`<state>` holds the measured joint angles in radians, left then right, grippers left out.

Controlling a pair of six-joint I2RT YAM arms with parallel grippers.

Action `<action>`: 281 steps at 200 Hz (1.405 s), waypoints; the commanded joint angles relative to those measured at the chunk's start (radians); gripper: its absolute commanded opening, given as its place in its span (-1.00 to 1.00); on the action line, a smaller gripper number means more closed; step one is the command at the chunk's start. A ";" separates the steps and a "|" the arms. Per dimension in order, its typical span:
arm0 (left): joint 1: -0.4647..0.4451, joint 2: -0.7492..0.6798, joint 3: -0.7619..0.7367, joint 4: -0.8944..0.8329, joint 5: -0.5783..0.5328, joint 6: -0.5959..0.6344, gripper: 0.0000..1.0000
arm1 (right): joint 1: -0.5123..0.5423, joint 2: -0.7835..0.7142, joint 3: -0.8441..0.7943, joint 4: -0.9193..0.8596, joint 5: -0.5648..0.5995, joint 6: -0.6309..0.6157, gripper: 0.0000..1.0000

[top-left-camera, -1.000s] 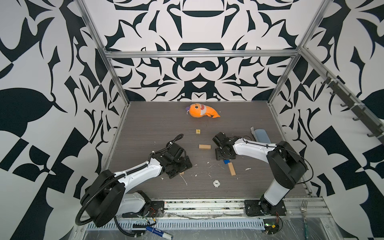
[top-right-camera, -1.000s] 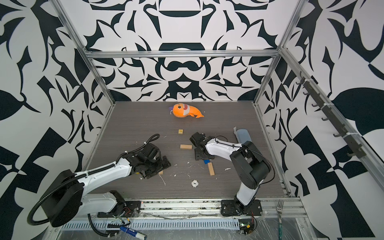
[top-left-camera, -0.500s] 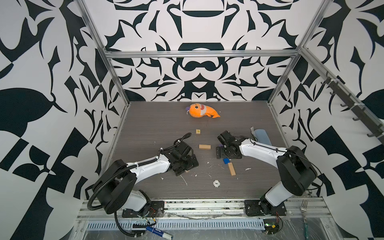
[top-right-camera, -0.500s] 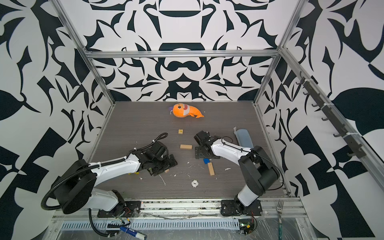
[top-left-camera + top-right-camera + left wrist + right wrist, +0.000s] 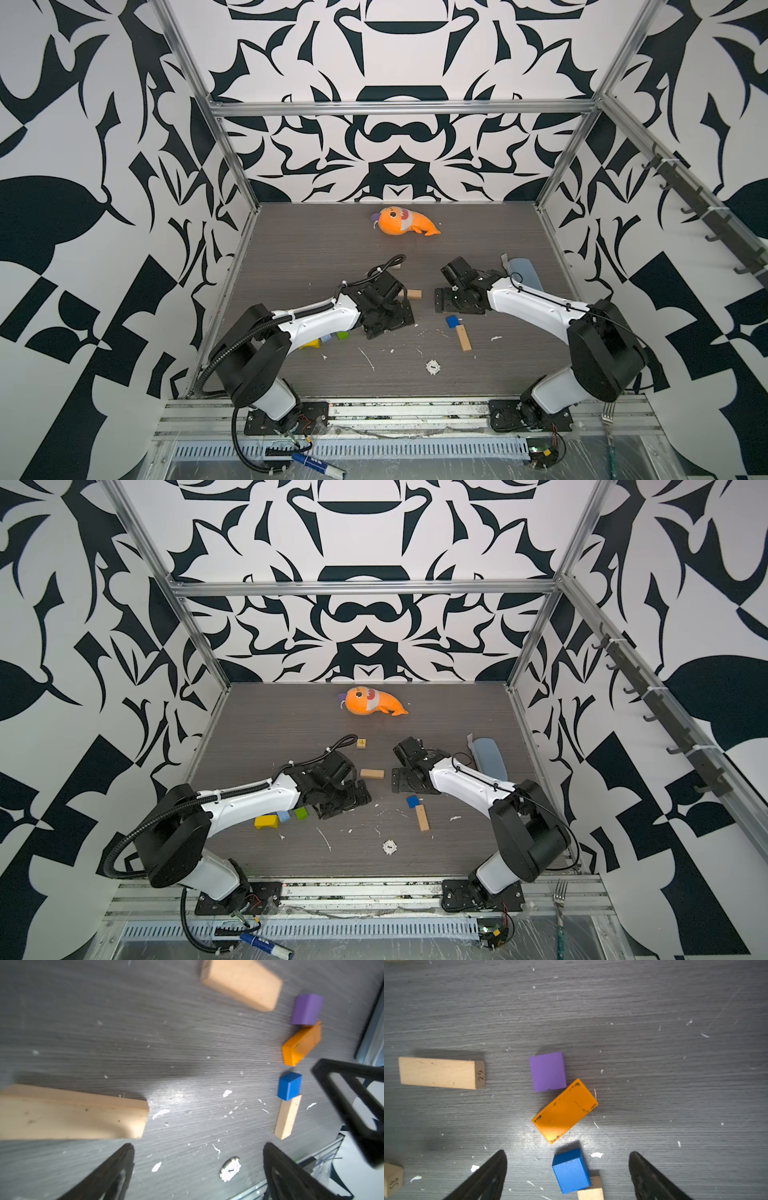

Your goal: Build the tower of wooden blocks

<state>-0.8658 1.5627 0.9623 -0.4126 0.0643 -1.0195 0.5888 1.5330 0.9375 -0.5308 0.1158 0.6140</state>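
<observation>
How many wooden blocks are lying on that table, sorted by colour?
Tan: 4
Blue: 1
Purple: 1
Orange: 1
Yellow: 1
Light blue: 1
Green: 1
Total: 10

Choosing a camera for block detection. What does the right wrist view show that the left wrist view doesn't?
Right wrist only: the number 29 on the end of the short tan block, and a numbered tan corner at the frame edge. Left wrist only: the white round token and a long tan bar seen along its length, possibly the owner of that corner. Both: the short tan block, purple cube, orange brick, and blue cube next to one end of a slim tan bar.
</observation>
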 commanded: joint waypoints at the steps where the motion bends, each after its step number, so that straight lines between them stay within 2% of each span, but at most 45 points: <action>1: -0.005 -0.032 0.066 -0.204 -0.108 0.073 0.99 | -0.003 -0.010 0.009 0.009 0.013 -0.003 0.89; 49: -0.003 -0.051 0.098 -0.312 -0.198 0.250 0.99 | -0.005 -0.005 0.040 -0.005 -0.071 -0.007 0.85; 68: -0.004 -0.031 0.112 -0.356 -0.226 0.306 0.99 | -0.006 -0.030 0.011 0.042 -0.103 0.002 0.99; 82: -0.002 -0.024 0.113 -0.369 -0.251 0.331 0.99 | -0.005 -0.046 0.000 0.059 -0.116 0.003 0.99; 145: 0.052 0.043 0.098 -0.318 -0.176 0.470 0.99 | -0.005 -0.090 0.017 0.009 -0.064 -0.020 0.95; 186: 0.093 0.057 0.081 -0.271 -0.151 0.493 0.99 | -0.004 -0.145 -0.006 0.037 -0.054 -0.040 0.94; 247: 0.102 0.118 0.096 -0.262 -0.145 0.497 1.00 | -0.004 -0.178 -0.032 0.074 -0.069 -0.052 0.94; 281: 0.101 0.143 0.093 -0.249 -0.160 0.473 0.90 | -0.004 -0.195 -0.041 0.098 -0.096 -0.063 0.94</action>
<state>-0.7666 1.6855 1.0489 -0.6598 -0.0910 -0.5304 0.5877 1.3735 0.8993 -0.4686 0.0292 0.5690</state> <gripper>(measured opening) 0.961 0.971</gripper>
